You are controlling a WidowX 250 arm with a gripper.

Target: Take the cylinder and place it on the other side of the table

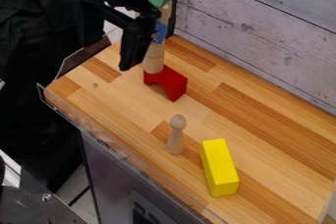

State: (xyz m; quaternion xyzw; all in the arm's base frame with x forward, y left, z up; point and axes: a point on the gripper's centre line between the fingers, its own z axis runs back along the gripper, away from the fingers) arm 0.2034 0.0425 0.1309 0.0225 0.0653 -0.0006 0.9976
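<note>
toward the camera and right of the gripper (129, 61), opening and hold unclear, the wooden peg (176, 137), likely the target, stands upright.

No text, label, brand, number or sign can be read. On the grey front (111, 169) below the table (121, 93), near the bottom edge of the view, a dark panel (141, 213) bears some marks, too small and cut off to make out.
</note>
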